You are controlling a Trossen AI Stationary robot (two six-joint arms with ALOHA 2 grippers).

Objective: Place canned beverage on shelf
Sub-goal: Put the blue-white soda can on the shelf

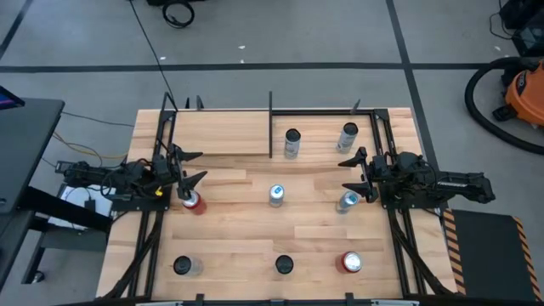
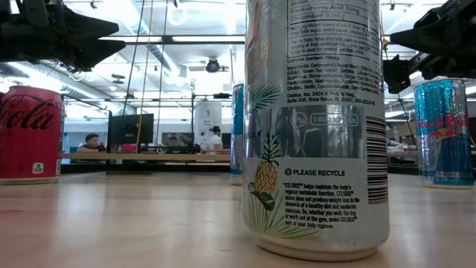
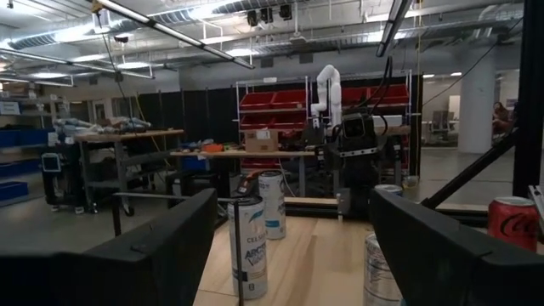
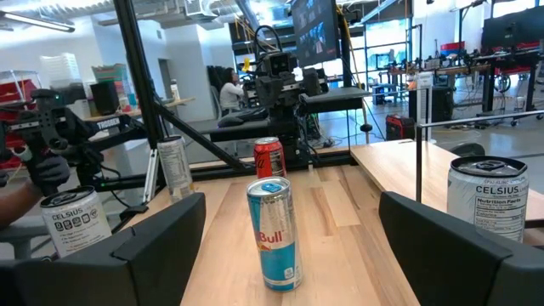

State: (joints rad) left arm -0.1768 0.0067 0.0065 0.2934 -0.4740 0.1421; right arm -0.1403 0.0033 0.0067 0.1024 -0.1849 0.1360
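The shelf (image 1: pixel 221 132), a pale board in thin black uprights, stands at the table's far edge. Two cans (image 1: pixel 292 143) (image 1: pixel 348 136) stand inside the frame's right half. A Red Bull can (image 1: pixel 347 201) stands upright just ahead of my right gripper (image 1: pixel 354 173), which is open and empty. In the right wrist view the can (image 4: pixel 276 234) stands beyond the open fingers (image 4: pixel 291 204). My left gripper (image 1: pixel 193 167) is open and empty above a red Coke can (image 1: pixel 194 201). It is open in the left wrist view (image 3: pixel 293 221).
A blue-and-white can (image 1: pixel 276 195) stands mid-table. Three more cans (image 1: pixel 183 266) (image 1: pixel 283 266) (image 1: pixel 351 262) stand along the near edge. The middle one, a Celsius can (image 2: pixel 316 126), fills the low view. Black frame rails (image 1: pixel 157 221) (image 1: pixel 399 238) run along both sides.
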